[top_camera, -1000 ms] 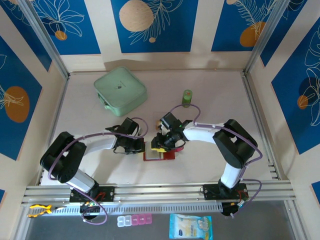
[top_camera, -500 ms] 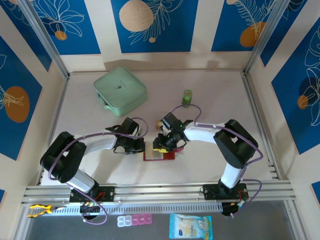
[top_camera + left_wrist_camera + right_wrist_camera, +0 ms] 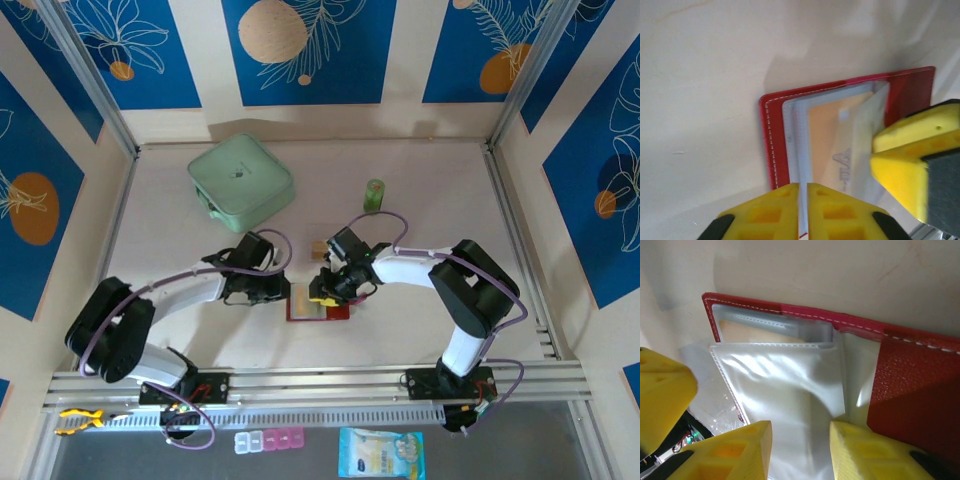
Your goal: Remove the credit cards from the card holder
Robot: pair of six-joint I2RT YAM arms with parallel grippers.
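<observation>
Near-centre on the table (image 3: 420, 170), between both grippers: card holder (image 3: 338, 311) spread open and flat, long axis left-right, sleeves up, orange credit card (image 3: 832, 135) tucked inside. Left gripper (image 3: 803, 192) nearly closed, empty, above the holder's sleeve edge; right gripper (image 3: 800, 436) parted, straddling a clear sleeve (image 3: 785, 385).

A robot test cell in a lab is shown: a pale table (image 3: 430, 200) is boxed in by walls (image 3: 302, 50) hung with blue leaf-printed panels and framed by aluminium posts (image 3: 93, 85). A cabled left arm (image 3: 190, 288) and right arm (image 3: 410, 268) are bolted to an aluminium rail (image 3: 320, 382) at the near edge
</observation>
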